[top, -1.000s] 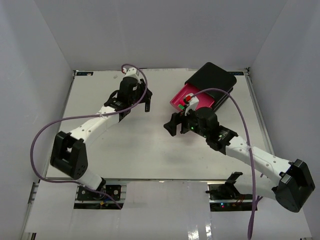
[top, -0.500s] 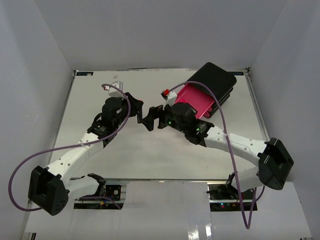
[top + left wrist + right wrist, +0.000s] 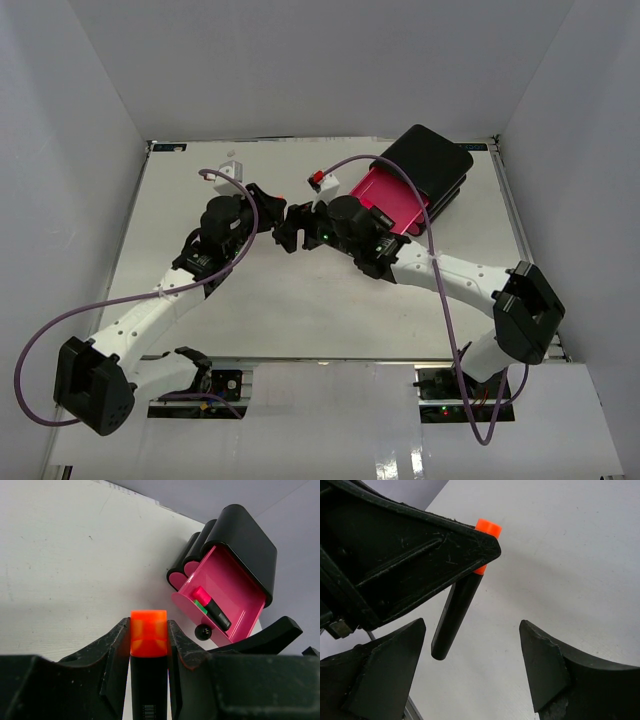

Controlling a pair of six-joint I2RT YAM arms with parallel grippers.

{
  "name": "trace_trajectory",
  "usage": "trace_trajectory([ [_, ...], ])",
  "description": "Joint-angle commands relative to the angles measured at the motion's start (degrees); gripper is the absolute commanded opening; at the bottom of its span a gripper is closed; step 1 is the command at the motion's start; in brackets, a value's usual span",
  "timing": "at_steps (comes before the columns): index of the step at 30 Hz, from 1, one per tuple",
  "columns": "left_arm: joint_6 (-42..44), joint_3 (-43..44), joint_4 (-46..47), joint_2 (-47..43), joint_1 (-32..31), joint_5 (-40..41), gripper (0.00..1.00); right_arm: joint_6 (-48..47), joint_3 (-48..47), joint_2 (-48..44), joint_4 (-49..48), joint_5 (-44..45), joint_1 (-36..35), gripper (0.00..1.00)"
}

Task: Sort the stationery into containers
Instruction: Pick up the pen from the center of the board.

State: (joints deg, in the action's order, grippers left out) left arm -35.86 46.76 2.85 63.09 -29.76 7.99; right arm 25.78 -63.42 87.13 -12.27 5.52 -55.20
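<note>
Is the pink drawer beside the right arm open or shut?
Open: the drawer is pulled out of the black box, and a pink-capped highlighter lies inside.

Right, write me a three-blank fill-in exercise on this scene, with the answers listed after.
1. The left gripper is shut on a highlighter whose cap is ____.
2. The right gripper is ____, with a finger on either side of that highlighter's barrel and neither touching it.
3. The open drawer in the black box is coloured ____.

Missing words: orange; open; pink.
</note>
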Motion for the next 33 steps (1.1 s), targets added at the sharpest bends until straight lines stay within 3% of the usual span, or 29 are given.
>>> trace_trajectory([
  [1, -0.3, -0.4, 1.6, -2.0, -0.3, -0.2, 0.12, 0.3, -3.5, 1.4, -3.4, -1.2, -0.3, 0.81],
  [12, 0.0, -1.1, 2.7, -2.3, -0.9, -0.8, 0.12, 0.7, -5.0, 3.2, -5.3, -1.3, -0.3, 0.50],
  [21, 0.3, -1.8, 3.5, -2.6, -1.1, -1.9, 0.13, 0.7, -3.7, 1.7, -5.4, 1.2, -0.3, 0.13],
  [24, 0.7, -1.9, 3.8, -2.7, -1.1, -2.4, 0.24, 0.8, -2.5, 1.0, -5.3, 1.7, -0.1, 0.08],
  [29, 2.4, -2.2, 4.4, -3.2, -1.1, -1.7, 0.74, -0.7, 0.6, -0.9, -3.4, 3.6, 0.5, 0.08],
  [31, 3.1, -1.6, 3.6, -3.8, -1.1, -0.1, 0.87, -3.3, 2.2, -1.6, -0.6, 6.5, 1.0, 0.08],
  [33, 4.6, -1.2, 2.9, -4.4, -1.1, 1.2, 0.92, -5.3, 3.4, -2.8, 3.4, 9.5, 1.6, 0.08],
])
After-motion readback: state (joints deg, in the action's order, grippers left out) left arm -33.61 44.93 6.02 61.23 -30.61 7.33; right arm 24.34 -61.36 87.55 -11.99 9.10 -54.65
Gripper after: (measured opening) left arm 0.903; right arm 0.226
